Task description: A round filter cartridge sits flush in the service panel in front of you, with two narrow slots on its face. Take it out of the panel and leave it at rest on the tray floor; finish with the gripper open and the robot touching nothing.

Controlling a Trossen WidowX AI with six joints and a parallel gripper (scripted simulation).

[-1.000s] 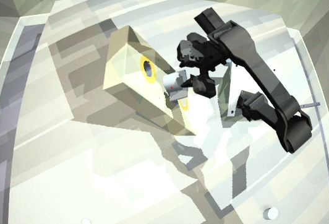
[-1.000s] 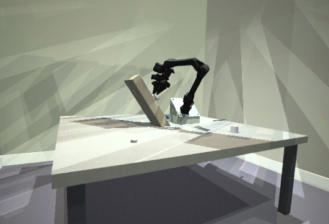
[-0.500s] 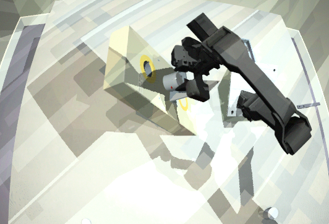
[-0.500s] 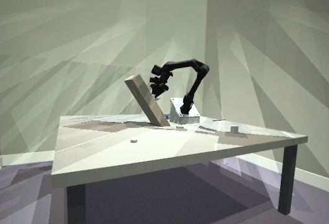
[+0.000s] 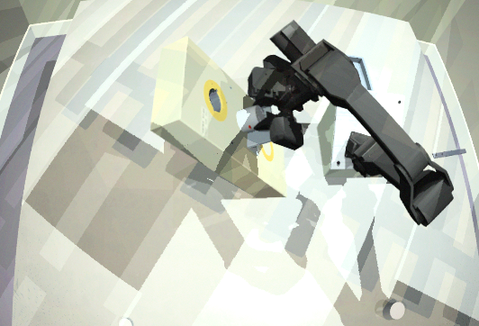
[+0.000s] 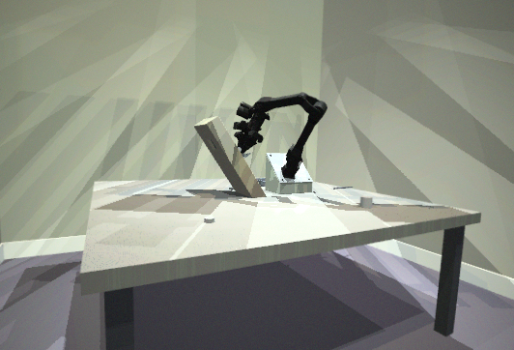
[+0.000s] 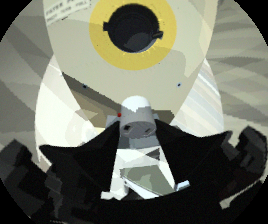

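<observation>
The service panel (image 5: 179, 101) (image 6: 224, 160) (image 7: 75, 45) leans tilted on the table; its upper yellow-ringed hole is dark and empty. The pale round cartridge (image 5: 248, 119) (image 7: 138, 117) is outside that hole, in front of the panel's lower part, its two narrow slots showing in the wrist view. A blue-grey bracket (image 5: 259, 138) shows just below it; whether they touch is hard to tell. My gripper (image 7: 137, 123) points down at the cartridge, with its dark fingers against both sides, shut on it. The fingertips partly hide its sides.
A lower yellow ring (image 5: 268, 152) shows on the panel beside the bracket. A light blue frame (image 5: 363, 74), possibly the tray's rim, is partly hidden behind the arm. The arm's white-topped base block (image 6: 303, 169) stands close by. Small round pegs (image 5: 396, 310) (image 6: 366, 202) (image 6: 209, 220) stand on the table.
</observation>
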